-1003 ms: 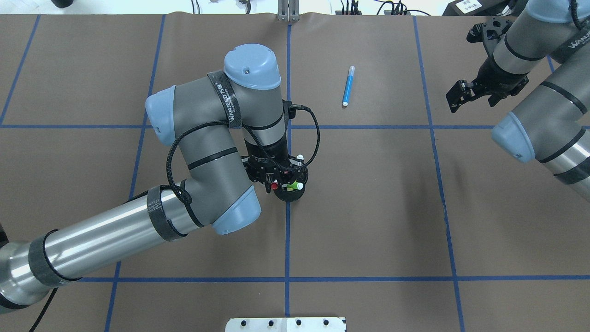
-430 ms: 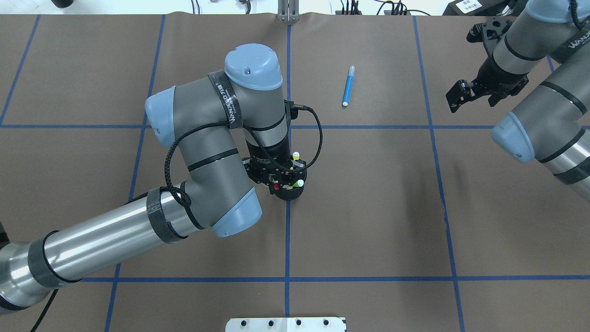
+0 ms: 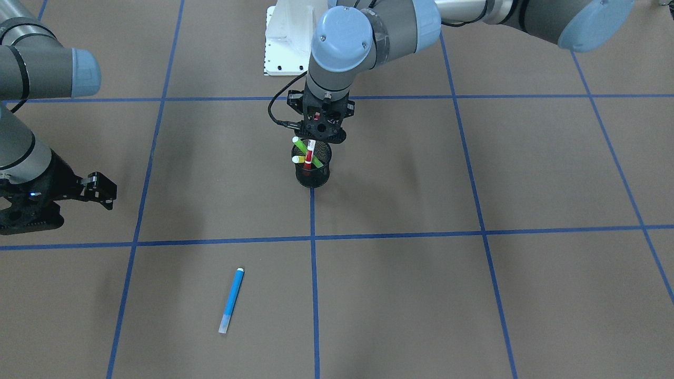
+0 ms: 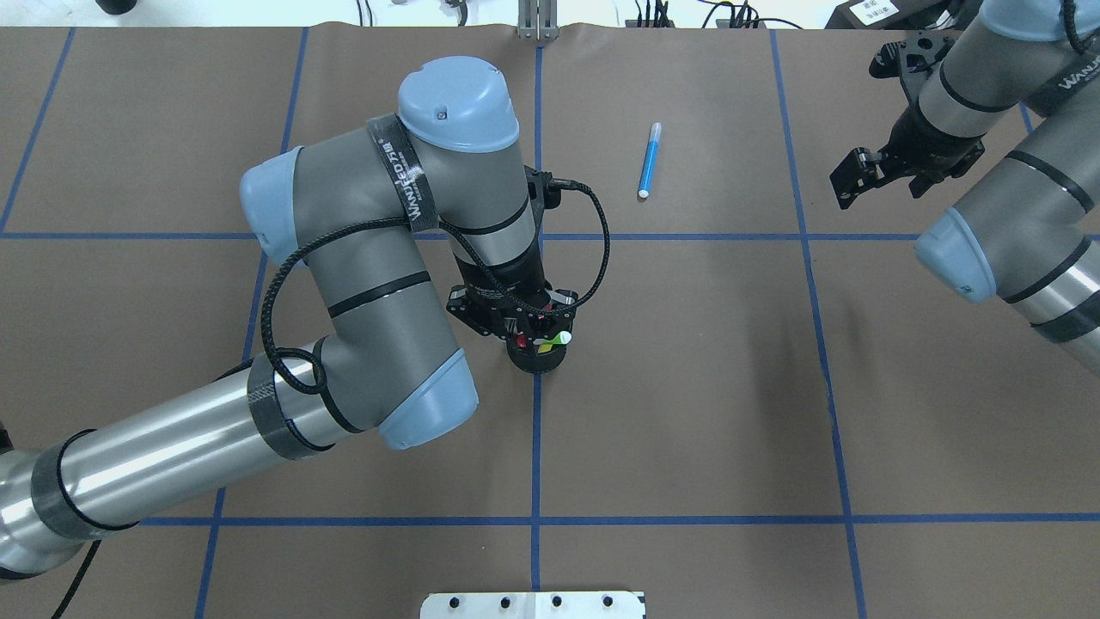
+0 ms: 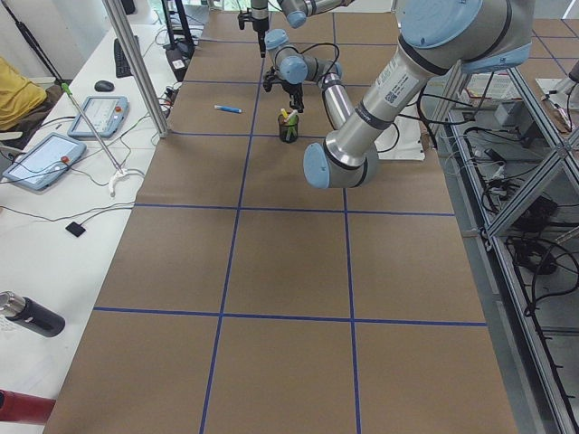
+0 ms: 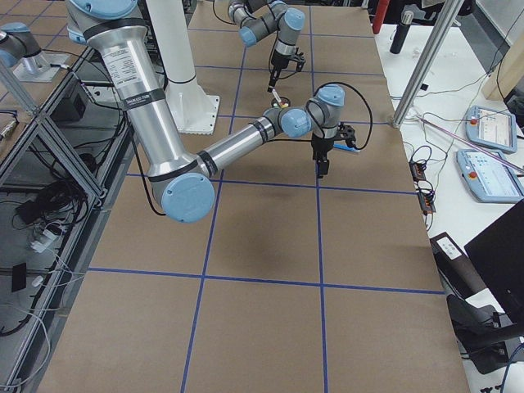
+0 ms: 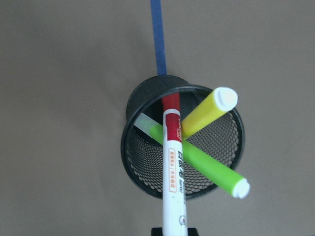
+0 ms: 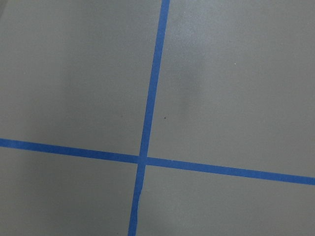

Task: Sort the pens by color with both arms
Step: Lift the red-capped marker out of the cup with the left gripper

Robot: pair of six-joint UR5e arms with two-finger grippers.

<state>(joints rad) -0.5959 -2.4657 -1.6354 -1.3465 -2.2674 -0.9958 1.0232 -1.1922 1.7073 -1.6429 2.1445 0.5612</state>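
Here, red-capped pen: white barrel, red lower end inside mesh cup.
Left gripper: clenched on red-capped pen.
Right gripper: spread, empty.

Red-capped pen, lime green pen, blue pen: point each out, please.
red-capped pen (image 7: 173, 187), left wrist view, on its white barrel.
lime green pen (image 7: 211, 169), left wrist view, on its mid-barrel.
blue pen (image 3: 231, 299), front-facing view, on its blue barrel.

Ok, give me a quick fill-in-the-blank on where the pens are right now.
The jaws of the left gripper grip the white-barrelled pen with the ___ cap.
The lime green pen and the yellow pen lean in the ___ mesh cup.
Exactly ___ pen, the blue marker pen, lies flat on the brown table.
The right gripper holds ___.
Missing: red, black, one, nothing.
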